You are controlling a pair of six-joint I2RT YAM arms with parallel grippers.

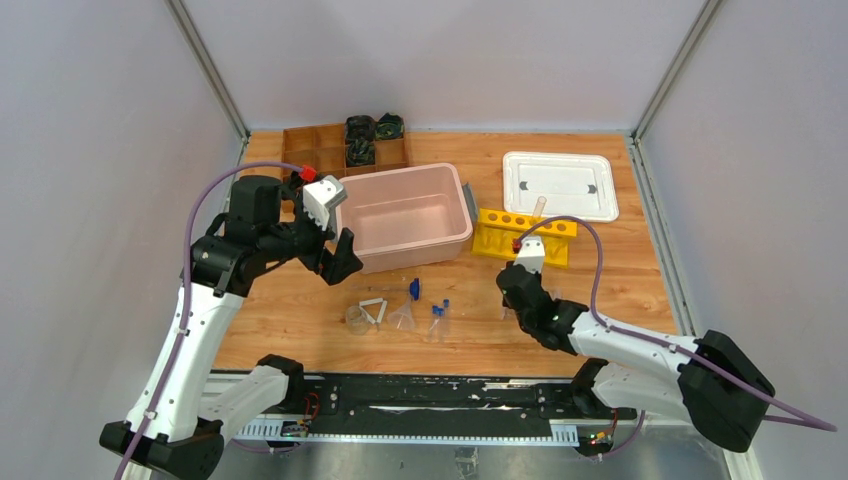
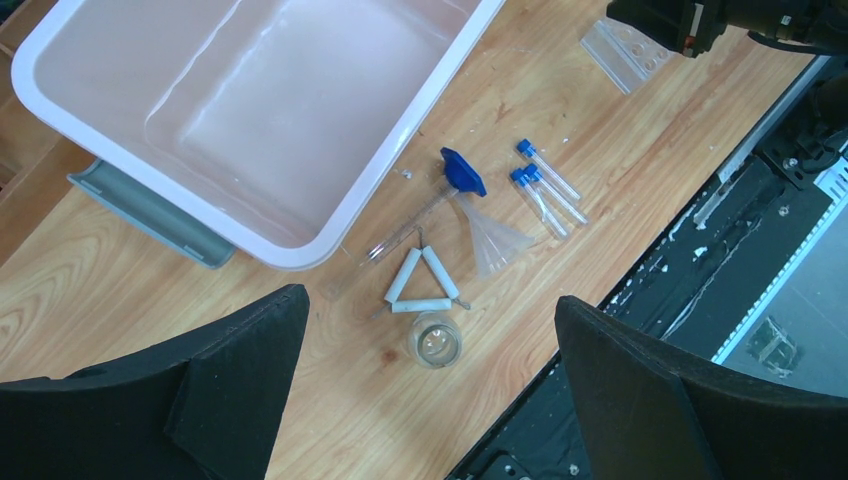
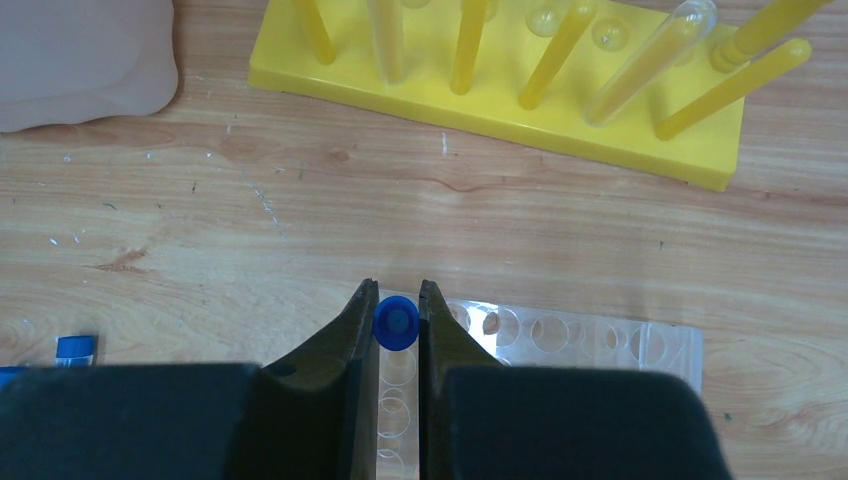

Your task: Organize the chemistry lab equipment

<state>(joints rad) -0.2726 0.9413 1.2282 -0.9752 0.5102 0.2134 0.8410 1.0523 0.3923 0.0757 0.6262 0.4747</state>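
**Desk:** Where is the right gripper [image 3: 397, 300] relative to the pink bin [image 1: 415, 250]?

**Photographer:** Off the bin's right-arm side. Its fingers pinch a blue-capped tube [image 3: 396, 325], cap toward the wrist camera, over the clear holed tray [image 3: 570, 335]. The yellow rack [image 3: 480, 110] stands beyond the tray, just beside the bin.

**Desk:** And the left gripper [image 2: 428, 303]?

**Photographer:** It is spread wide and holds nothing, hanging off the bin's near left corner. In front of the bin, clustered, are an upright beaker [image 2: 434, 340], the white wire triangle [image 2: 421, 283] just beside it, a funnel [image 2: 495, 240] on its side, the blue-tipped rod [image 2: 462, 172], and more capped tubes [image 2: 545, 190].
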